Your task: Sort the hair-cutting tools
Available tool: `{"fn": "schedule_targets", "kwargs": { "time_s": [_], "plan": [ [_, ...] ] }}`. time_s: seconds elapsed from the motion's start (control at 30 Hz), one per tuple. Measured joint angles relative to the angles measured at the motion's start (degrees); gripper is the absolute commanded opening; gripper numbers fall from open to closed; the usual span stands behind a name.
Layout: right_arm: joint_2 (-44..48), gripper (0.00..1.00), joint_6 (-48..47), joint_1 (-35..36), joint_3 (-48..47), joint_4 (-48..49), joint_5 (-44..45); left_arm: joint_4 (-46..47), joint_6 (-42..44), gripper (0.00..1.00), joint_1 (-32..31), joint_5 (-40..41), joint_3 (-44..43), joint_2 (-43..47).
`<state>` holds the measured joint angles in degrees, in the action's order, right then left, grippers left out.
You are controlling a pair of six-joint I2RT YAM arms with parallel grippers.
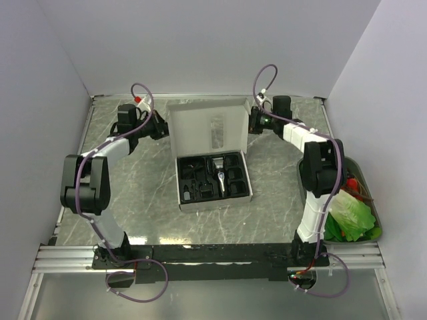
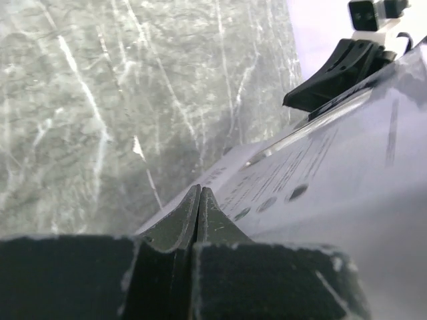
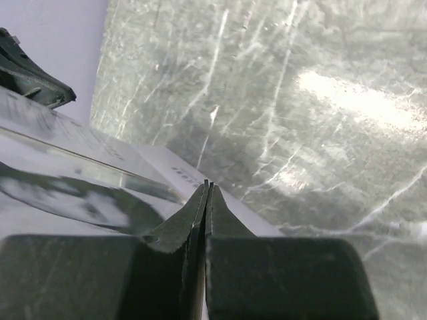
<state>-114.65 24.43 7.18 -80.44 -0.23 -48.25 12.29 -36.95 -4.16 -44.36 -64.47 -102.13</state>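
Note:
A slim silver hair clipper (image 1: pixel 218 175) with a silver blade end lies in the black tray of an open white box (image 1: pixel 215 203) at mid table. Several small black attachments (image 1: pixel 193 181) sit in the tray's pockets around it. The box lid (image 1: pixel 200 130) stands raised behind the tray. My left gripper (image 1: pixel 162 128) is shut at the lid's left edge, fingertips (image 2: pixel 199 189) against the printed lid (image 2: pixel 347 180). My right gripper (image 1: pixel 254 121) is shut at the lid's right edge (image 3: pixel 207 183), the lid (image 3: pixel 60 193) beside it. I cannot tell whether either pinches the lid.
A dark tray (image 1: pixel 371 200) with green and red items stands at the right table edge beside the right arm. White walls close in the back and both sides. The opposite gripper shows past the lid in the left wrist view (image 2: pixel 333 73) and the right wrist view (image 3: pixel 27 80).

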Motion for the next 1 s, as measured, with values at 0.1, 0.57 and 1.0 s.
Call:
{"fn": "schedule_targets", "kwargs": {
  "time_s": [0.1,0.57,1.0],
  "plan": [
    [3.1,0.00,-1.6,0.0,1.4,-0.4,1.0,-0.6,0.5,0.01,-0.7,0.8,1.6,3.1],
    [16.2,0.00,-6.8,0.8,12.0,-7.4,9.6,-6.0,3.0,0.01,-4.7,9.2,12.7,16.7],
    [20.6,0.00,-7.6,0.9,14.2,-12.9,18.7,-16.6,6.3,0.01,-4.9,18.0,14.3,22.7]
  ]
}}
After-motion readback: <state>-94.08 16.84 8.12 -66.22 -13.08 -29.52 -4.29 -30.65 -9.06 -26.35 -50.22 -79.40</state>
